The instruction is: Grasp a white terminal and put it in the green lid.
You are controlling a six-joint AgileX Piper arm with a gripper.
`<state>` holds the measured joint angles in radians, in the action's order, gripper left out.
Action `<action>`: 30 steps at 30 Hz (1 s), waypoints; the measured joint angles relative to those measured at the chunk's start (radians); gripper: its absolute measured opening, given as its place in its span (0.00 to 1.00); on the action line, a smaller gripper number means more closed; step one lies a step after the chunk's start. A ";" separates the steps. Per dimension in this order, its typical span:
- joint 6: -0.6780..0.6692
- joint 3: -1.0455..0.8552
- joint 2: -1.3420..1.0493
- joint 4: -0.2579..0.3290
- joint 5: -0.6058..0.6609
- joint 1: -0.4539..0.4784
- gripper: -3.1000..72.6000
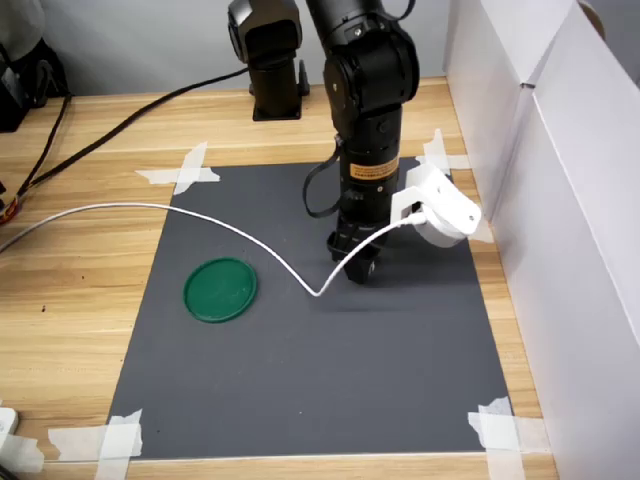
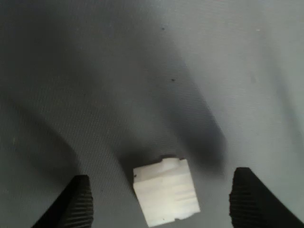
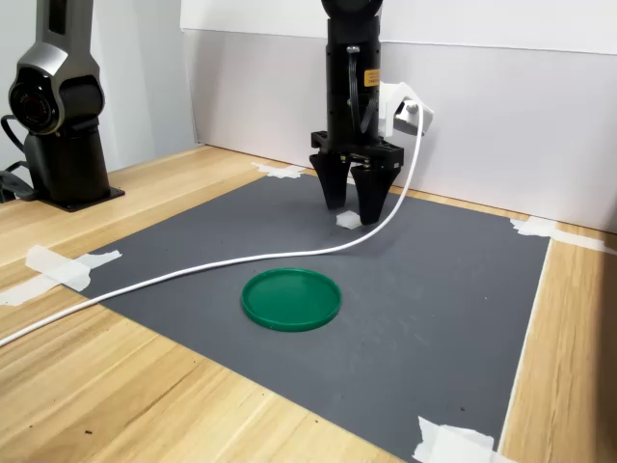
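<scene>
A: First exterior view, status?
B: Pincer [image 1: 362, 268] low over the grey mat [image 1: 300, 400], well apart from the green lid [image 1: 220, 290]. Lid's empty. Terminal hidden behind the arm here.

A: Wrist view?
B: White terminal [image 2: 165, 191] lies on the mat between the two fingertips [image 2: 78, 202], gaps both sides, so released, nothing held.

A: Second exterior view?
B: Same: jaws apart, straddling the terminal [image 3: 348, 221], which sits beyond the lid [image 3: 290, 298], nr the arm. I'd say approach done; grasp, carry & drop into the lid all still left.
</scene>
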<state>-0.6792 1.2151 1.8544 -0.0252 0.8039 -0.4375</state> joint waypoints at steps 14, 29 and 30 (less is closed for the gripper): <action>0.009 0.000 0.006 0.008 0.026 0.000 0.70; 0.035 0.000 0.006 0.008 0.031 0.000 0.40; 0.035 0.000 0.006 0.008 0.032 0.000 0.40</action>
<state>-0.6438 1.2151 1.8602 -0.0177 0.8355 -0.4375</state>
